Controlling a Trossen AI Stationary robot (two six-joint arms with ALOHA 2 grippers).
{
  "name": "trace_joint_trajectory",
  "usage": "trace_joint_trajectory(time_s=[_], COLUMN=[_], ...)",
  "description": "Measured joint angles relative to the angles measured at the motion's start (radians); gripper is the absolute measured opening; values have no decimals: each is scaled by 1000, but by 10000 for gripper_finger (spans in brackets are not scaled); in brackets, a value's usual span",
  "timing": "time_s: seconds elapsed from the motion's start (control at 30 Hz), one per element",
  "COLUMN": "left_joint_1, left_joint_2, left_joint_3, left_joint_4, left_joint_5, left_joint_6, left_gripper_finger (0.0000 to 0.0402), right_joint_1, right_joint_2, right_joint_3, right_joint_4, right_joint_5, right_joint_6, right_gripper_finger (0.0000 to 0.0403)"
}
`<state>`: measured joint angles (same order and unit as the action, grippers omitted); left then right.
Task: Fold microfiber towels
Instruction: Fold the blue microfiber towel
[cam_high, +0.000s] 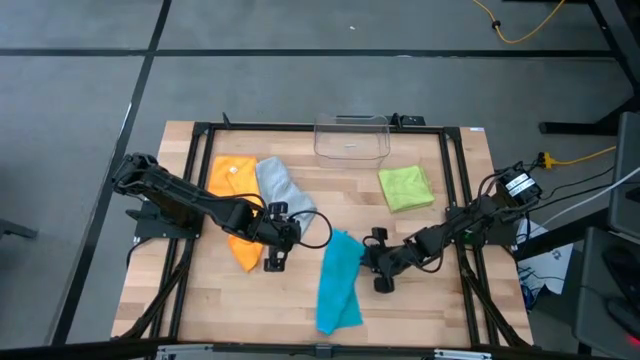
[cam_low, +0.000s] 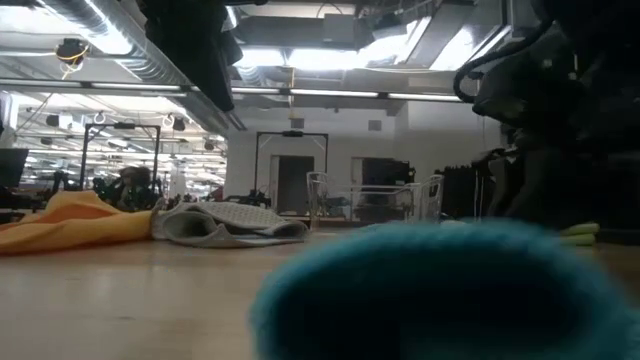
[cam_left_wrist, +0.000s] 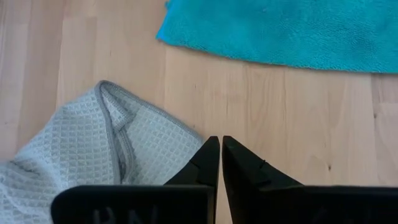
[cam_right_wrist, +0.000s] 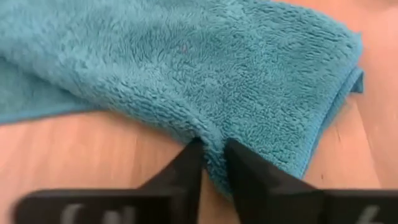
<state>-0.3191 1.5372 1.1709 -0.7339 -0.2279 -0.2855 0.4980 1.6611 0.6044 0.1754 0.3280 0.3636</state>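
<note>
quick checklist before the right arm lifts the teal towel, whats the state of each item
1. Right gripper pinching the teal towel edge: ok.
2. Left gripper shut, holding nothing, off the teal towel: ok.
3. Left fingers beside the grey towel; touching: no.
4. Green towel folded, clear of both arms: ok.
5. Orange towel unfolded, partly under the grey: not ok.
</note>
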Motion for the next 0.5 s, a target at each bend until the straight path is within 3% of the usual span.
trace_joint_trajectory(time_s=[0.1,0.23,0.5], left_joint_1=[0,0,-1], left_joint_2=[0,0,0], left_joint_3=[0,0,1], left_joint_4=[20,40,43], left_joint_5=[0,0,0], left_joint_6=[0,7,6], left_gripper_finger=[14,14,14], right_joint_1=[0,-1,0], right_joint_2=[0,-9,-113], right_joint_3=[0,12,182], right_joint_4=[58,160,51], right_joint_5=[0,4,211], right_joint_6=[26,23,-121], right_gripper_finger=[12,13,7])
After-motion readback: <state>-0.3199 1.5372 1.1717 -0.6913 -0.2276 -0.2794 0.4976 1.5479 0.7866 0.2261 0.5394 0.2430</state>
